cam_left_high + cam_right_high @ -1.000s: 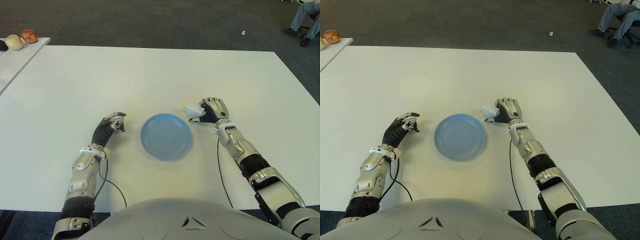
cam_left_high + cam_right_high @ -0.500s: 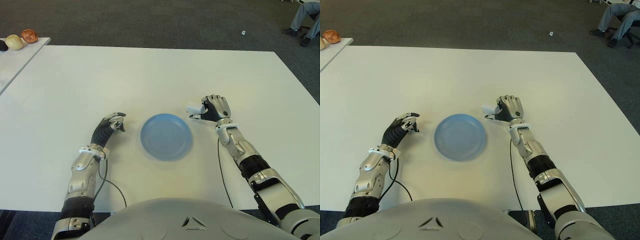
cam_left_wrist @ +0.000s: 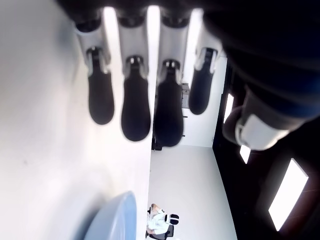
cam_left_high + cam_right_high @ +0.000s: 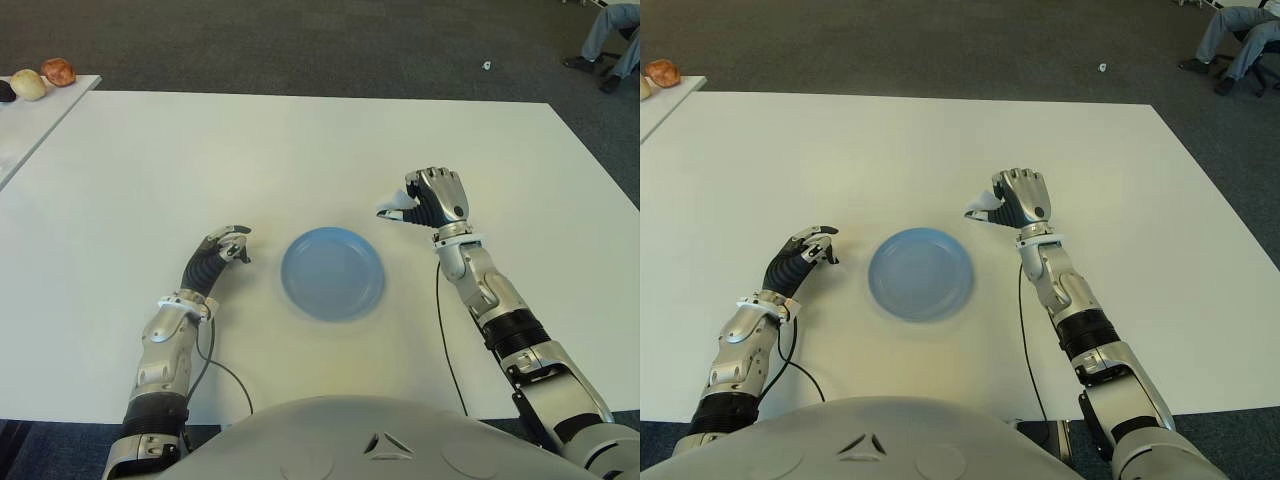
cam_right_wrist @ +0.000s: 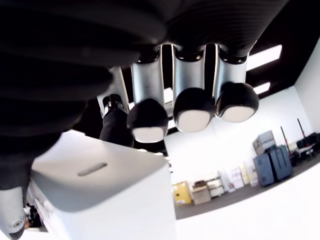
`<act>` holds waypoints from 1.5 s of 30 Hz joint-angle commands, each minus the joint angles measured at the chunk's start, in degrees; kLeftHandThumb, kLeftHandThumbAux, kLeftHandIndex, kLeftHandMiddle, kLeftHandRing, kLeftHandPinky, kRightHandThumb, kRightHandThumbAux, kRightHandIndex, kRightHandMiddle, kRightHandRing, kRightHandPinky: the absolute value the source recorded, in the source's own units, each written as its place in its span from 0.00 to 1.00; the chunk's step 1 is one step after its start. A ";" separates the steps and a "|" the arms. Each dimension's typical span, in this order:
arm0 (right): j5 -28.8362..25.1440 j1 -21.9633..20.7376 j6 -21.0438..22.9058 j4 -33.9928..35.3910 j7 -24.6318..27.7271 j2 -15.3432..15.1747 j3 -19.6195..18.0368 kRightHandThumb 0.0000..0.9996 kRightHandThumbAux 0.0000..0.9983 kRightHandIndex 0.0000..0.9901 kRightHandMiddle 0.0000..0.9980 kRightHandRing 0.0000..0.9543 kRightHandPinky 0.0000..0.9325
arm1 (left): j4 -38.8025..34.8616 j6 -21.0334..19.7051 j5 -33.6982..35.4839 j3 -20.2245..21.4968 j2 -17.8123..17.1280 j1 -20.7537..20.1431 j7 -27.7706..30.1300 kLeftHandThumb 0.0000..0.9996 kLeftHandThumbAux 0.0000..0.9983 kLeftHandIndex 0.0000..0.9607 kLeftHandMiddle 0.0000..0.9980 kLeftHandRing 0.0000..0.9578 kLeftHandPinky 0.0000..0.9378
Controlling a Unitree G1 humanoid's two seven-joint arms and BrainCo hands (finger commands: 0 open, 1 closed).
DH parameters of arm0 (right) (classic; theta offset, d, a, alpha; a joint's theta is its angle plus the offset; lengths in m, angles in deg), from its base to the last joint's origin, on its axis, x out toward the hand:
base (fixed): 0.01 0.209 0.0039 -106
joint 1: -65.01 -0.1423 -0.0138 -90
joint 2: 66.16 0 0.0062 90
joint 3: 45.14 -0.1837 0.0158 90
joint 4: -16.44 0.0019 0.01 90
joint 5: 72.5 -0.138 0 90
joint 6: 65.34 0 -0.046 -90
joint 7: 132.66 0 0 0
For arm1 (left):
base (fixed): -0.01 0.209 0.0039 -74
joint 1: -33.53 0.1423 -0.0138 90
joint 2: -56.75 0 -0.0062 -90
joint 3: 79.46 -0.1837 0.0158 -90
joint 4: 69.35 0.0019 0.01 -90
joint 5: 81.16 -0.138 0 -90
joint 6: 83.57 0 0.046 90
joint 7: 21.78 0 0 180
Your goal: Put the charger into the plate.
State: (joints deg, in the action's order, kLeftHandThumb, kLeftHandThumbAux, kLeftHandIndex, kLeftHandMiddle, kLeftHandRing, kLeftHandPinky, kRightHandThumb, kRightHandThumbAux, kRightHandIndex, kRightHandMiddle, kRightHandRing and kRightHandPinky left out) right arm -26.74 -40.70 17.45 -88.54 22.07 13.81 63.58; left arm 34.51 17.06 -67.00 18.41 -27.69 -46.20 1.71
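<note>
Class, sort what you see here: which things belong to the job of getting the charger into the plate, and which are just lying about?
Belong to the job:
white charger, held in the right hand
blue plate, empty

Just lying about:
left hand, idle left of the plate
round food items on the side table
seated person

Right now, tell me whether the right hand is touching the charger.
Touching: the right wrist view shows the right hand curled onto the white charger.

bare table (image 4: 330,150) between right hand (image 4: 432,200) and plate (image 4: 332,272); left hand (image 4: 222,250) beside plate's left side.
</note>
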 commanded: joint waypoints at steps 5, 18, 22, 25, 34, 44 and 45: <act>0.04 1.12 0.90 2.60 1.61 0.55 -1.11 1.00 0.66 0.88 0.92 0.94 0.93 | 1.10 -1.50 -0.13 -0.47 0.56 0.63 -0.06 0.19 0.56 0.37 0.66 0.68 0.53; -0.06 1.69 1.03 4.45 3.11 1.43 -1.95 1.00 0.66 0.87 0.91 0.94 0.92 | 0.71 -1.75 -0.40 -0.61 0.90 0.79 -0.45 0.18 0.56 0.36 0.66 0.68 0.53; 0.23 1.74 0.89 4.59 3.15 1.48 -2.06 1.00 0.66 0.87 0.91 0.94 0.91 | 0.73 -1.77 -0.62 -0.72 0.91 0.85 -0.55 0.18 0.56 0.36 0.66 0.67 0.52; 0.27 1.75 0.74 4.64 3.17 1.44 -2.12 1.00 0.66 0.87 0.91 0.93 0.90 | 0.69 -1.80 -0.76 -0.80 0.92 0.88 -0.60 0.17 0.56 0.36 0.66 0.67 0.53; 0.45 1.70 1.06 4.99 3.62 1.52 -2.23 1.00 0.66 0.88 0.91 0.93 0.89 | 0.94 -1.12 -1.13 -1.07 0.93 0.88 -0.31 0.16 0.56 0.36 0.66 0.67 0.53; 0.29 2.68 1.74 7.09 4.87 2.98 -1.89 1.00 0.66 0.88 0.91 0.93 0.80 | 1.79 -0.84 -0.52 -1.01 1.17 0.62 0.64 0.18 0.56 0.36 0.65 0.67 0.53; 0.38 3.02 1.92 7.81 5.07 3.45 -1.65 1.00 0.66 0.88 0.91 0.92 0.74 | 1.94 -0.79 -0.47 -1.00 1.15 0.57 0.71 0.18 0.56 0.36 0.65 0.67 0.53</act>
State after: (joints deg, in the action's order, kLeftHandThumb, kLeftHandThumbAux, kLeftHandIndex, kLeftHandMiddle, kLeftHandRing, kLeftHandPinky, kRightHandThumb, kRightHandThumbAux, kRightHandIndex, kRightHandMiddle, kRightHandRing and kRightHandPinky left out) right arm -26.52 -38.64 18.26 -82.10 26.28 16.05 61.68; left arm 34.68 17.64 -67.30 18.23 -26.87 -46.19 1.68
